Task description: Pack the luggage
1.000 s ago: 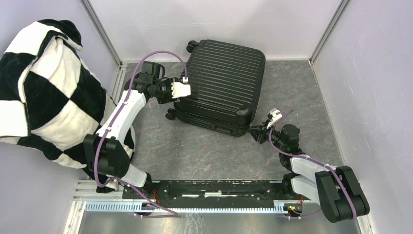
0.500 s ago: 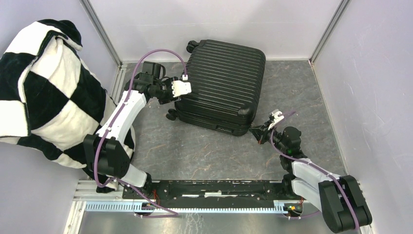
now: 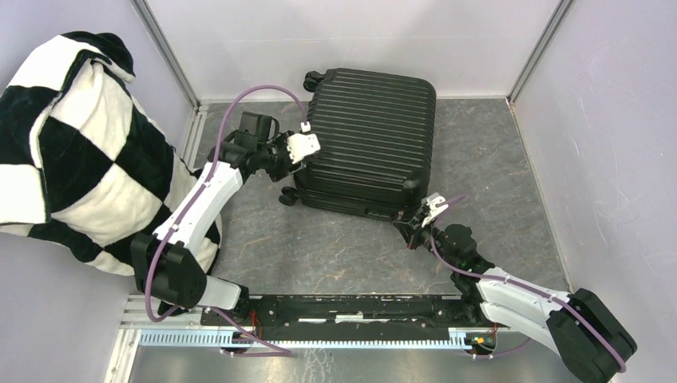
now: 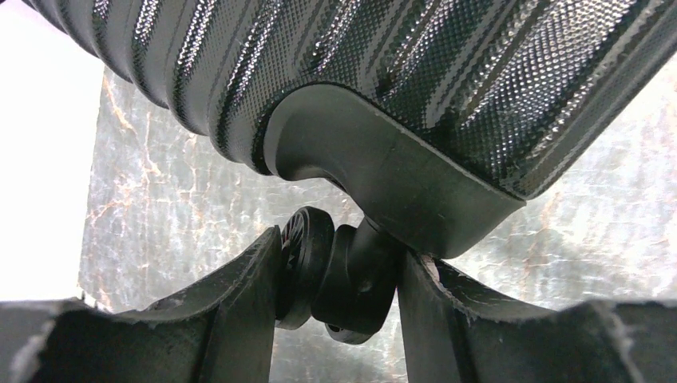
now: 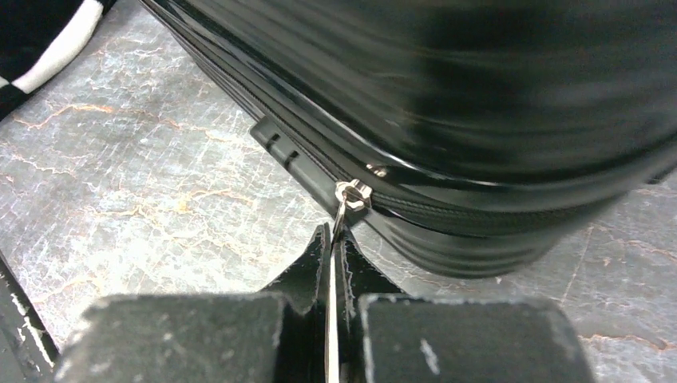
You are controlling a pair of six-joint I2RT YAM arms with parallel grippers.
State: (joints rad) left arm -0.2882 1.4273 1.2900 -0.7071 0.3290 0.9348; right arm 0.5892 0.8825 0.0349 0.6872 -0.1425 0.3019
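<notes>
The luggage is a black ribbed hard-shell suitcase, closed and lying flat at the back middle of the floor. My left gripper is shut on a caster wheel at the suitcase's near left corner, one finger on each side of it. My right gripper is shut on the silver zipper pull at the suitcase's near edge. The zipper slider sits on the seam beside a small black lock block. The ribbed shell fills the top of the left wrist view.
A black-and-white checkered blanket is piled against the left wall; its corner shows in the right wrist view. White walls close in the back and both sides. The grey marbled floor lies between the suitcase and the arm bases.
The right gripper has moved left along the suitcase's near edge with the zipper pull. The suitcase has turned a little, and the left gripper has shifted right with the wheel.
</notes>
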